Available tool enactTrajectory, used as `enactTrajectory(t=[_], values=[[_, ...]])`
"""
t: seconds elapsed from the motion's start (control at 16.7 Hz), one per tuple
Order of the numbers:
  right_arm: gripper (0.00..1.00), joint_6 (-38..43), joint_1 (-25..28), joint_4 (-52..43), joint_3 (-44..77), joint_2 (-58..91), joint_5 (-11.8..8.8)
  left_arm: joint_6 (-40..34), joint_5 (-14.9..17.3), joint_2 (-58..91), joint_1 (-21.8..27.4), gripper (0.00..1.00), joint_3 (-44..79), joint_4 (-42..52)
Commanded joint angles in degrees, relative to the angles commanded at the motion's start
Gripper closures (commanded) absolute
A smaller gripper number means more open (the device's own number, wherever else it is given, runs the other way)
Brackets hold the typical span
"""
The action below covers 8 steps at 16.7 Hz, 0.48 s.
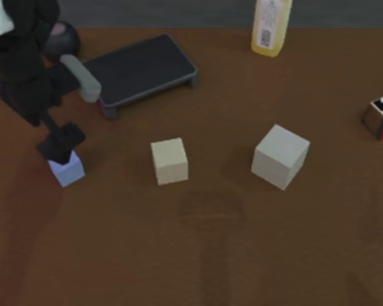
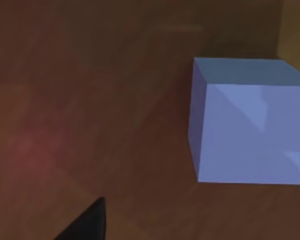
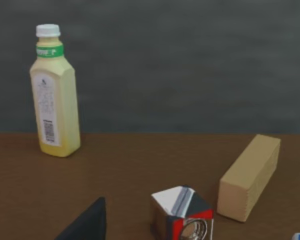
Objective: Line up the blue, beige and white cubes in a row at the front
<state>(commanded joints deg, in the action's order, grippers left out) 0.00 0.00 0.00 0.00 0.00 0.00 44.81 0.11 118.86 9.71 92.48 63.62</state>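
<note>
The left claw (image 1: pixel 62 148) sits right over the blue cube (image 1: pixel 67 169), at the far left of the row, well to the left of the beige cube (image 1: pixel 169 160). I cannot tell whether its fingers are spread or closed on the cube; the left wrist view shows the cube resting on the desk (image 1: pixel 198 255) with only one dark fingertip in sight.

The likely risk is that any sideways drag as the claw lifts nudges this small, light cube out of line with the beige cube.

The white cube (image 1: pixel 280 156) stands to the right of the beige cube, well apart. Behind the beige cube lie a dark tray (image 1: pixel 143 70) and a yellow bottle (image 1: pixel 271 27); a small brown-and-red box (image 1: pixel 381 118) sits far to its right. None of these blocks the row. The right arm is out of the top view.
</note>
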Motion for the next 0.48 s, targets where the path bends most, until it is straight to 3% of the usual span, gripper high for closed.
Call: enactTrajectory(t=[0.48], values=[[0.0,0.0,0.0,0.0,0.0,0.0,0.0,0.11,0.02,1.67,-0.11,0.0,-2.94,-4.37]])
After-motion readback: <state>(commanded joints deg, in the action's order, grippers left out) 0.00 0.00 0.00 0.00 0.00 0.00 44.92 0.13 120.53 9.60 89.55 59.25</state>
